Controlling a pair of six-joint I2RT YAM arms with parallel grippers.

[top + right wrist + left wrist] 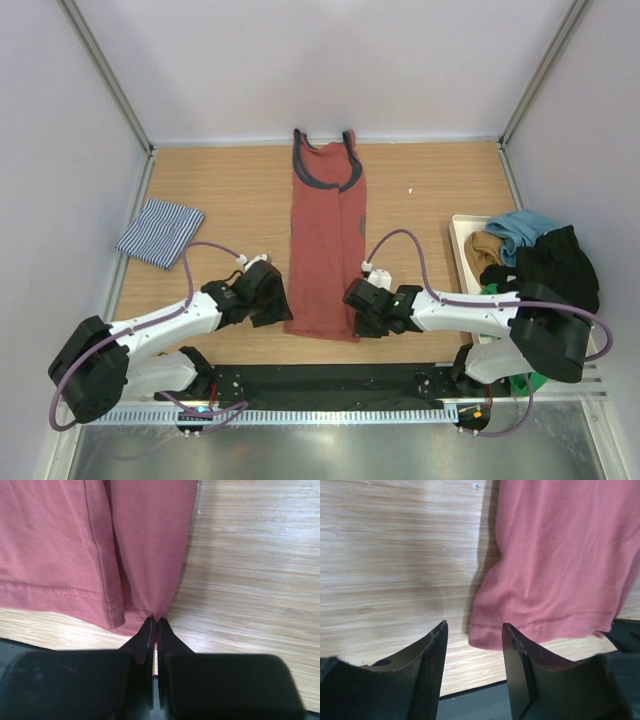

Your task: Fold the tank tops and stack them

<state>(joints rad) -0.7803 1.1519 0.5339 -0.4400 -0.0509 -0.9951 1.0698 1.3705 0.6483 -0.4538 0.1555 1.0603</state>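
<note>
The rust-red tank top (pixel 326 240) lies flat in the middle of the table, folded into a narrow strip, with its dark-trimmed straps at the far end. My left gripper (pixel 275 305) is open at its near left hem corner. In the left wrist view (pixel 474 625) the hem corner (pixel 487 637) lies just beyond the fingertips, and neither finger touches it. My right gripper (pixel 358 318) is shut on the near right hem corner, and the cloth (pixel 60 540) is pinched at the tips (pixel 154 620). The navy-and-white striped tank top (pixel 160 232) lies folded at the left.
A white tray (pixel 462 232) at the right holds a heap of blue, brown and black clothes (pixel 545 255). Grey walls close in the table on the left, right and back. A black strip runs along the near edge between the arm bases.
</note>
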